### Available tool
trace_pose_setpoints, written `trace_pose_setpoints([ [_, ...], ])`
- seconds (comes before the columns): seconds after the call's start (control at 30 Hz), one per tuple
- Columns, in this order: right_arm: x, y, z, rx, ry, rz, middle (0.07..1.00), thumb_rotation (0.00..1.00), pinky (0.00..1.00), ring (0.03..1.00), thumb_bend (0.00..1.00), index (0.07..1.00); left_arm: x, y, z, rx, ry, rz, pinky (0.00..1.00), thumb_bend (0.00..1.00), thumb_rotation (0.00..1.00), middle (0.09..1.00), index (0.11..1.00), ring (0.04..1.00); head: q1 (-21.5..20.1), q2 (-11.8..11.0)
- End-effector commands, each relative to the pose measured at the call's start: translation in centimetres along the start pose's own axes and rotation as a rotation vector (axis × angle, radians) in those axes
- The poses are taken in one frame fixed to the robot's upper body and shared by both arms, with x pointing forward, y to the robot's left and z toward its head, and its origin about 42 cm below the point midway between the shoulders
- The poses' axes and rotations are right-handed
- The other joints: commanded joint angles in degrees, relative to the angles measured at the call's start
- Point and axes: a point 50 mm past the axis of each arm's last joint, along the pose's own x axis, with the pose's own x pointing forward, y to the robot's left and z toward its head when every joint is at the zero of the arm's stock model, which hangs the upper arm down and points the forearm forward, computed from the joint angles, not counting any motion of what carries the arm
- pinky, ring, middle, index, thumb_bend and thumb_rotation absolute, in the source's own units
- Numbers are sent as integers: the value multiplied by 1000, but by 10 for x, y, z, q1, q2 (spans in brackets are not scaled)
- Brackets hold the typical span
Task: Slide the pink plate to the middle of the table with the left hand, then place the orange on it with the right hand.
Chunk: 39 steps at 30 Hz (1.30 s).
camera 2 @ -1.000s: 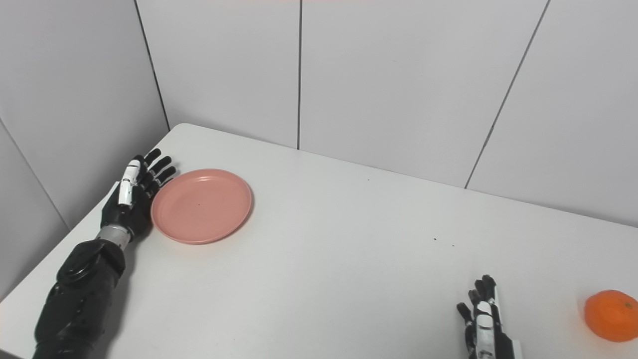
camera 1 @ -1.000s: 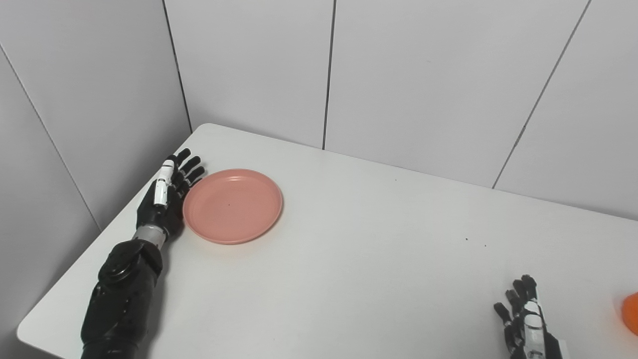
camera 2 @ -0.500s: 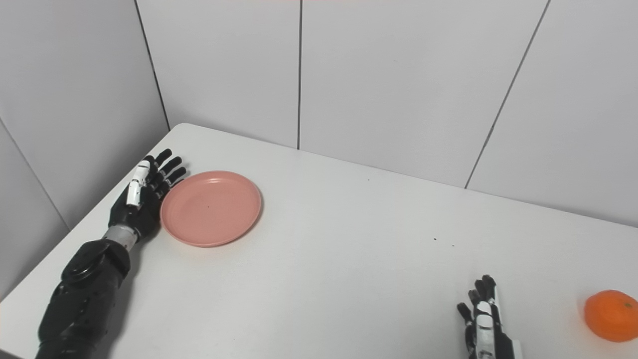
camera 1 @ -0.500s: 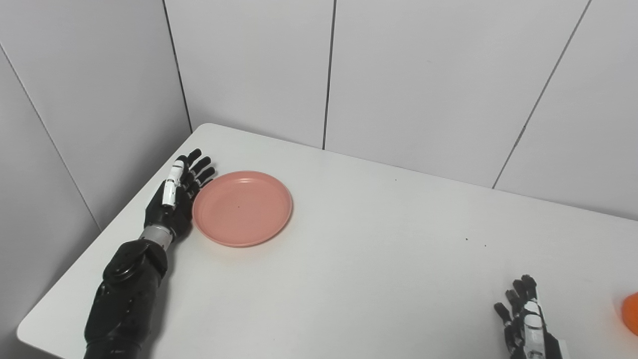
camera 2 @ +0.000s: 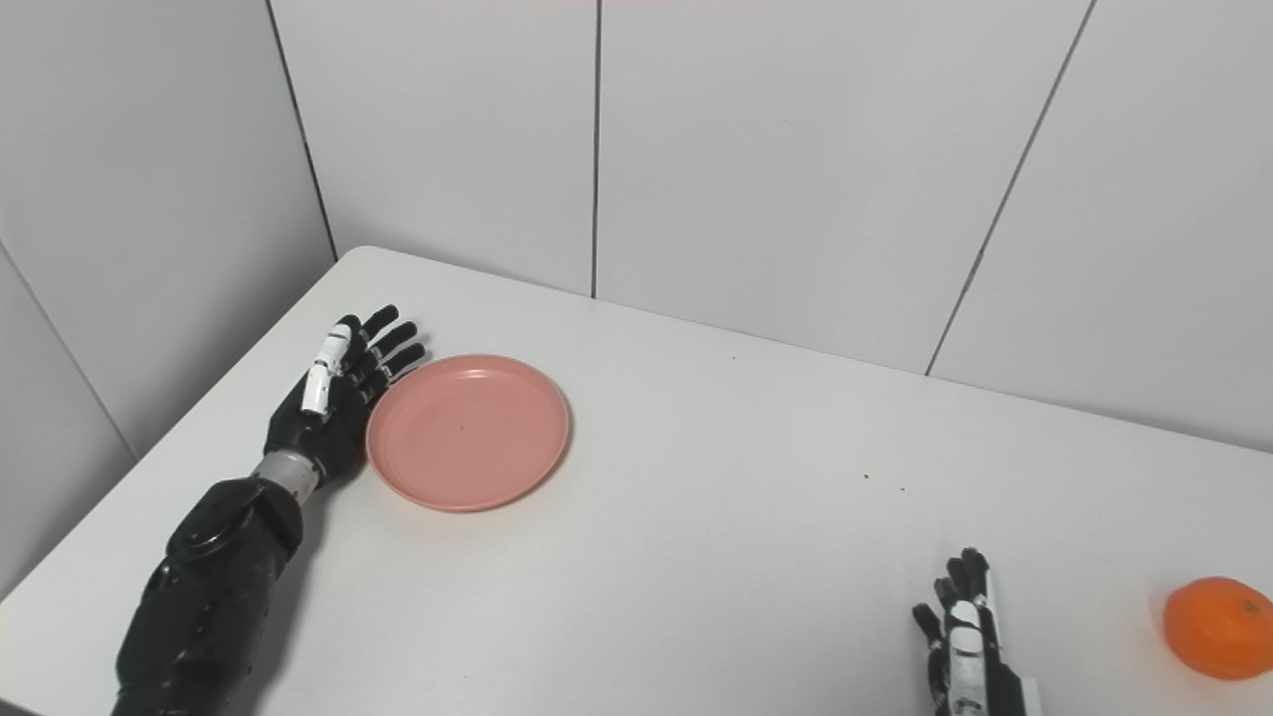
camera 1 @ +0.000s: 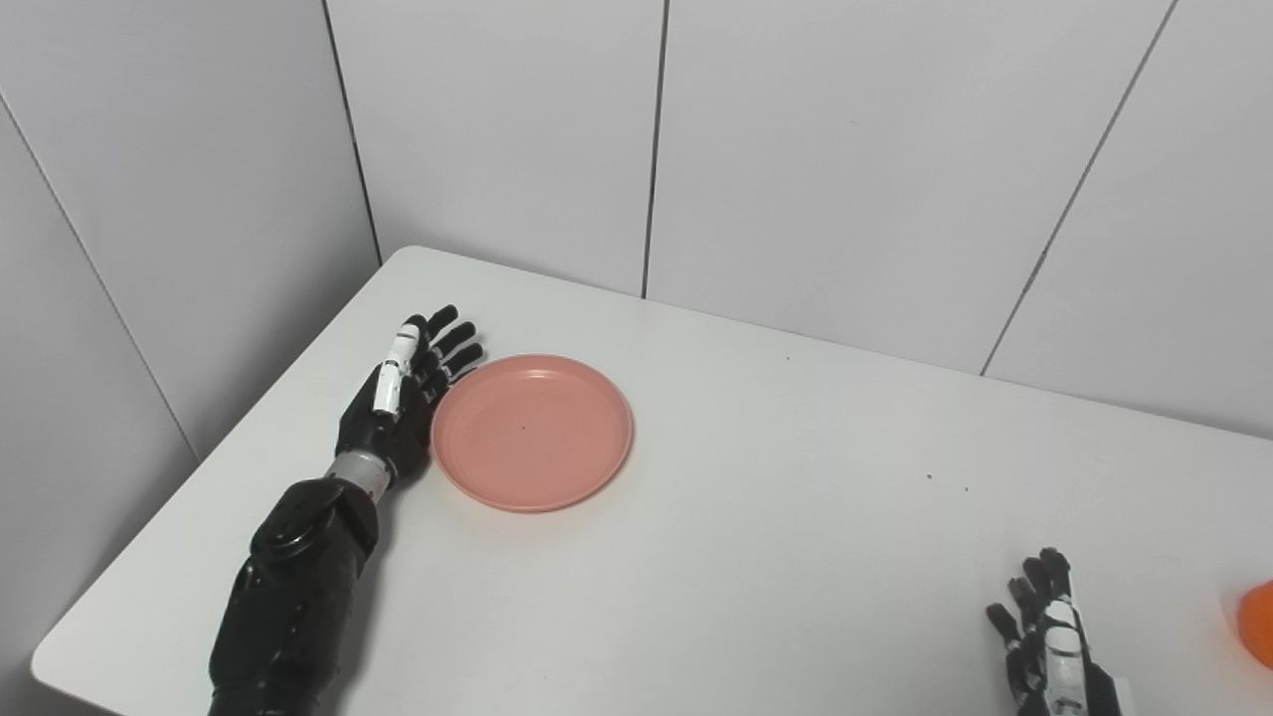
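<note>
Orange (camera 2: 1209, 627) shows whole only in right eye view.

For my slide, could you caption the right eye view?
Left hand pushes pink plate; right hand waits beside orange.

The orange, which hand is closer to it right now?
Right. The right hand rests open on the table just left of the orange, apart from it. The left hand is far across the table, against the pink plate.

The left hand (camera 1: 390, 413) is farther in toward the table's middle than a second ago, and the pink plate (camera 1: 532, 433), touching its fingers (camera 1: 453, 348), is displaced with it.
</note>
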Motion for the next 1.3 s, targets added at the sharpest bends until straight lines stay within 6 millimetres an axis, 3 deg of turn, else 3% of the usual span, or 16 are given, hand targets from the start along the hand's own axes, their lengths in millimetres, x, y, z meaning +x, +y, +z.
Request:
trace_pose_setpoints([
  [0.0, 4, 3, 12, -8, -56, 10, 1000, 1000, 1000, 1000, 142, 1000, 0, -5, 2, 22, 8, -18, 896, 328, 1000, 904, 887, 903, 0, 1],
  [0.8, 3, 6, 13, -15, -55, 1, 1000, 1000, 1000, 1000, 179, 1000, -7, -55, -33, -10, 125, -106, 899, 337, 1000, 903, 890, 900, -16, 11],
  [1.27, 4, 8, 16, -16, -67, -16, 1000, 1000, 1000, 990, 191, 1000, -6, -88, -43, -37, 127, -180, 919, 345, 1000, 920, 913, 915, -34, 16],
])
